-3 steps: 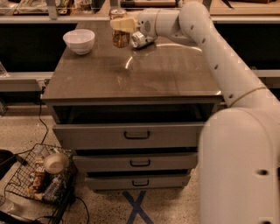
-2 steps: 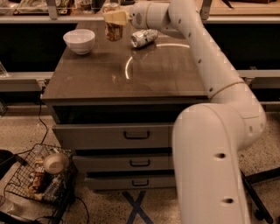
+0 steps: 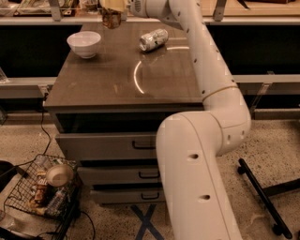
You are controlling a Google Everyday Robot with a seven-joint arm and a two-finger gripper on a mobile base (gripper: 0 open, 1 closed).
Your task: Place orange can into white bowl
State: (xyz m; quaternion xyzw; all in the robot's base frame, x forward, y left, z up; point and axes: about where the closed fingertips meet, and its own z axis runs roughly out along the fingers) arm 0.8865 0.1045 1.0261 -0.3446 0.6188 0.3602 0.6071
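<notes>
My gripper (image 3: 112,6) is at the top edge of the camera view, shut on the orange can (image 3: 111,19), which hangs upright above the back of the cabinet top. Only the can's orange-brown lower body shows below the fingers. The white bowl (image 3: 84,43) stands on the cabinet top's back left corner, to the left of and below the can. The can is apart from the bowl.
A silver-white can (image 3: 153,39) lies on its side on the brown cabinet top (image 3: 126,79), right of the gripper. My white arm crosses the right side of the view. A wire basket (image 3: 42,190) of items sits on the floor at lower left.
My gripper has carried the orange can up and to the left, toward the bowl. The view has not shifted, so the cabinet sits where it was.
</notes>
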